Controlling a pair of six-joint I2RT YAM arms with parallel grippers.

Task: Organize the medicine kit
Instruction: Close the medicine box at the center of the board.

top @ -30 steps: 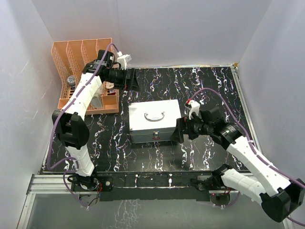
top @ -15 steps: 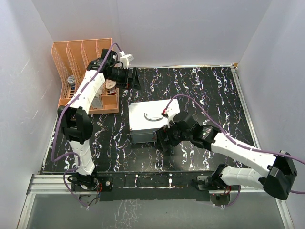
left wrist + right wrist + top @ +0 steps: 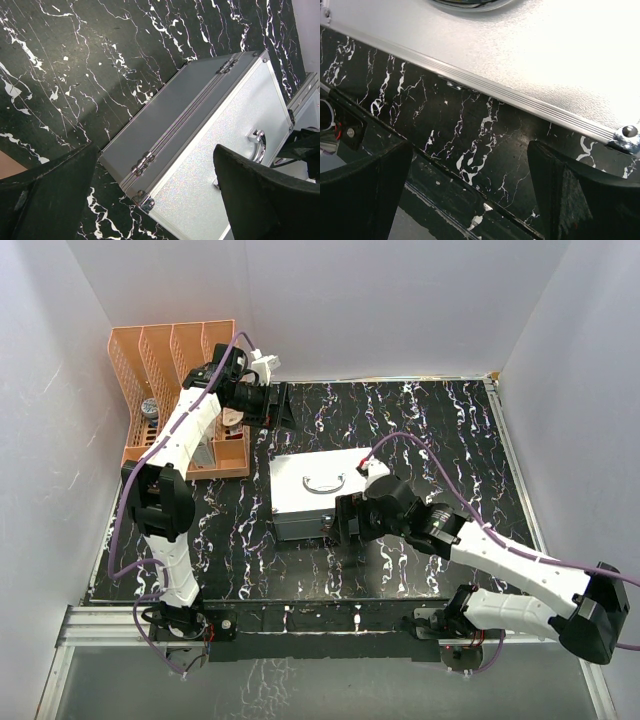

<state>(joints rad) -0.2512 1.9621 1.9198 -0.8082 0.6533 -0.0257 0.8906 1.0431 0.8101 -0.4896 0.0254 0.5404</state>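
White walls close in a black, white-veined desk [image 3: 450,440], and the kit [image 3: 300,495] sits near its middle, a little left of centre in the top view. Its lid is shut, with the handle [image 3: 323,483] lying flat on top. The kit's long axis runs left to right across the frame, only slightly skewed. Its front face points to the bottom of the frame, toward the arm bases, and its back points to the far wall. From the left wrist the hinges [image 3: 144,162] show along that back, and the case runs on a diagonal from lower left to upper right. An orange rack [image 3: 180,360] stands in the upper left corner. The left claw [image 3: 283,405] hangs just right of the rack, behind the kit and apart from it, fingers spread and holding nothing. The right claw [image 3: 340,523] is low at the kit's front right, just beside the front face, also spread wide with only bare desk between its fingers.
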